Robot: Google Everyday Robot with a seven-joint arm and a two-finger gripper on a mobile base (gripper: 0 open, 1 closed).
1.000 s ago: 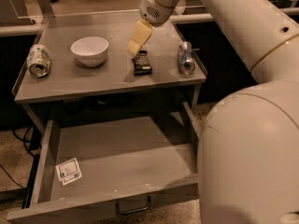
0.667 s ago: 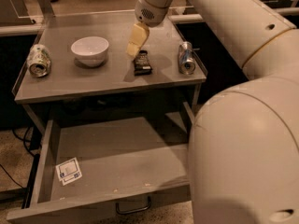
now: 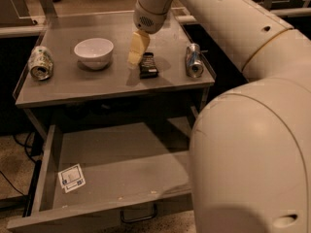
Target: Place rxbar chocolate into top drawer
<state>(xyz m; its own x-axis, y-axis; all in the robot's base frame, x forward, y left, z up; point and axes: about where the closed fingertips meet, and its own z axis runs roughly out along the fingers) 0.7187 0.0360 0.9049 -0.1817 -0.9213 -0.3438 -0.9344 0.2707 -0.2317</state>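
Step in hand: approach for grasp. The gripper [image 3: 137, 50] hangs just left of the rxbar chocolate [image 3: 148, 65] on the tabletop [image 3: 73, 86]; whether the jaws are spread cannot be told. Next move: straddle the bar, pinch it, carry it to the open top drawer [image 3: 121, 169].

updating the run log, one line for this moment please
gripper: low, beside rxbar chocolate | bar: flat on tabletop | top drawer: open

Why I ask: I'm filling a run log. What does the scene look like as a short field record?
pincer: low over the tabletop, beside the bar on the bowl's side
rxbar chocolate: flat on the tabletop, not in the drawer
top drawer: pulled open, white sticker inside
others: white bowl, left-edge can, right-edge can
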